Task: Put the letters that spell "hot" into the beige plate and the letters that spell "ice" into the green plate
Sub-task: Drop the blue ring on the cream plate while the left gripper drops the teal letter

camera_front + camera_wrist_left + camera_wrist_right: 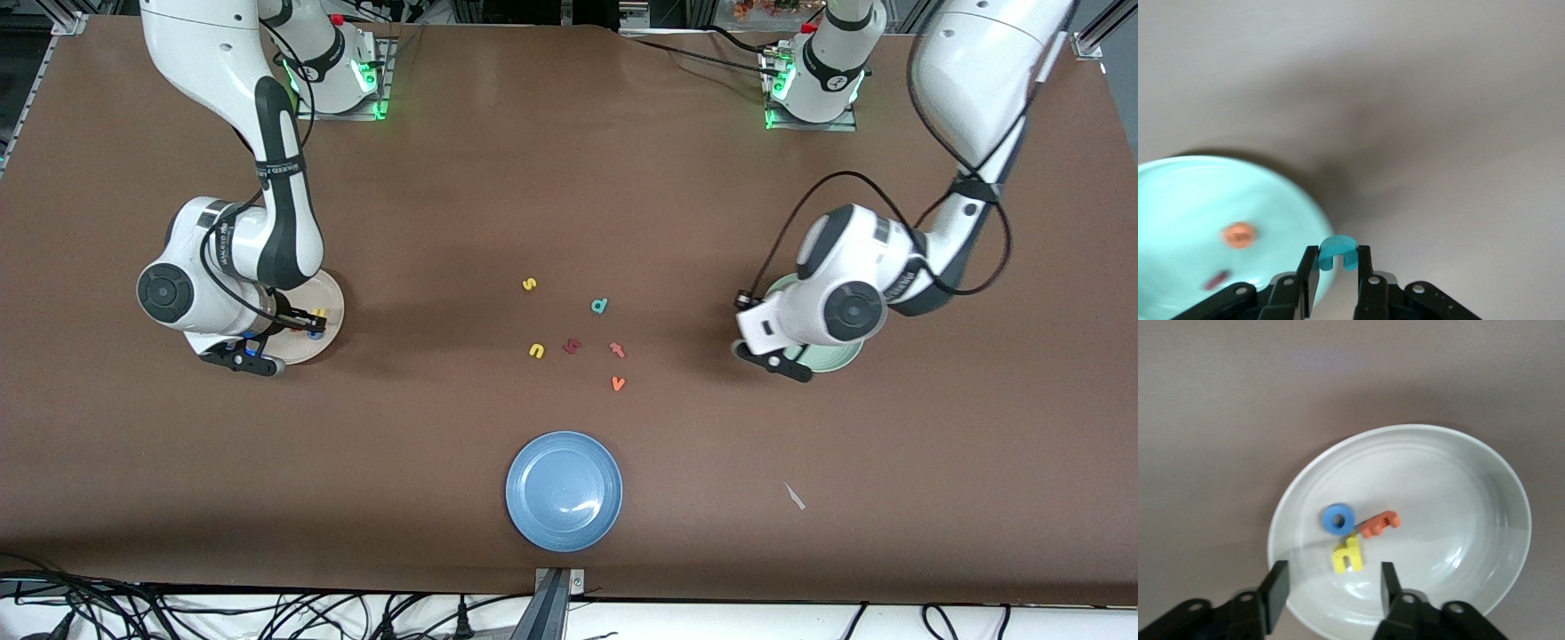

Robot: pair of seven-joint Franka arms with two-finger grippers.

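- Right pincer (1330, 595) over the beige plate (331, 293) at the right arm's end of the tabletop (569, 178), fingers spread apart, nothing between them.
- In the beige plate (1458, 493), seen from the right wrist: blue o (1337, 519), orange t (1381, 523) and yellow h (1347, 555), lying close together, the h just beside the o and the t; h below the gap between the fingers.
- In the front view, only a bit of yellow (318, 313) and of blue (315, 335) showing in that plate beside the arm.
- Left pincer (1337, 283) at the edge of the green plate (840, 360), at the left arm's end of the tabletop; fingers clamped on the teal c (1337, 251), held just past the plate's rim.
- In the green plate (1178, 200), seen from the left wrist: orange e (1239, 235) and dark red i (1218, 279), a little apart, both blurred.
- Loose on the middle of the tabletop: yellow s (529, 284), teal d (599, 307), short yellow letter (536, 351), dark red letter (572, 346), small orange letter (617, 349), orange v (618, 383); the v nearest the front camera of these, the s farthest.
- Blue plate (564, 490) nearer the front camera than the loose letters, bare inside.
- Small pale scrap (794, 496) on the tabletop, toward the left arm's end from the blue plate.
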